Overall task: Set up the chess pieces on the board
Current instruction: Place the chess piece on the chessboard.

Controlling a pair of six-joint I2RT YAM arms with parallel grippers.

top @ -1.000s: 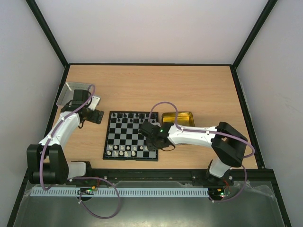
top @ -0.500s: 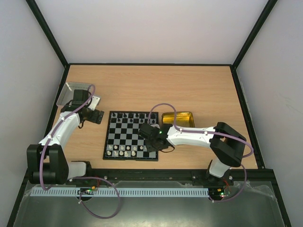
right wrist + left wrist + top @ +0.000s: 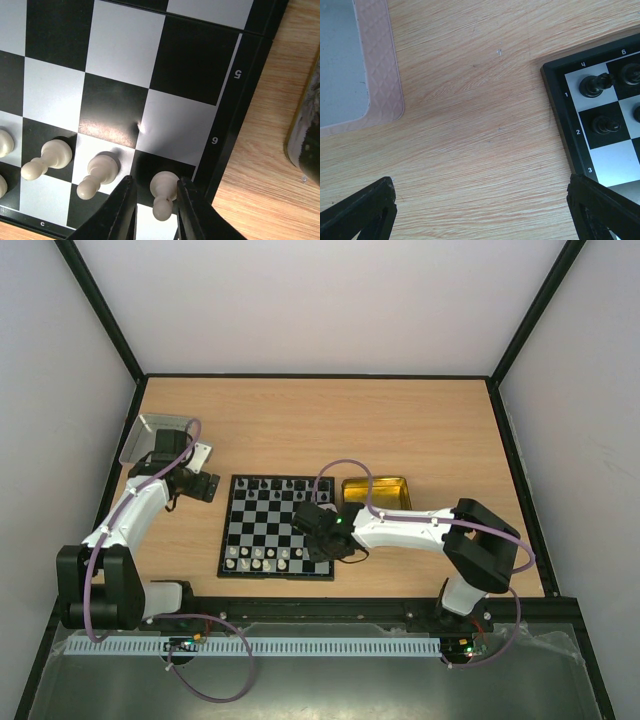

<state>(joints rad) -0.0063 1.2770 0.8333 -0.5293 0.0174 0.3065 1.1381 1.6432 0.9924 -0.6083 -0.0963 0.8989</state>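
The board (image 3: 262,523) lies mid-table, with black chess pieces (image 3: 275,484) along its far rows and white ones (image 3: 258,559) along its near rows. My right gripper (image 3: 320,552) hangs low over the board's near right corner. In the right wrist view the right gripper (image 3: 155,184) straddles a white pawn (image 3: 163,192) standing on a black edge square; the jaws are slightly parted, with a gap on the pawn's left. Two more white pawns (image 3: 97,172) stand beside it. My left gripper (image 3: 479,187) is wide open over bare wood left of the board's border (image 3: 559,100), near two black pieces (image 3: 592,85).
A silver-grey tin lid (image 3: 150,435) sits at the far left, its corner (image 3: 340,60) in the left wrist view. A gold tin tray (image 3: 376,491) lies just right of the board, its edge (image 3: 305,135) close to the right gripper.
The right gripper has shifted slightly left over the board's near right corner and its jaws have parted from the white pawn. The left arm has not moved.
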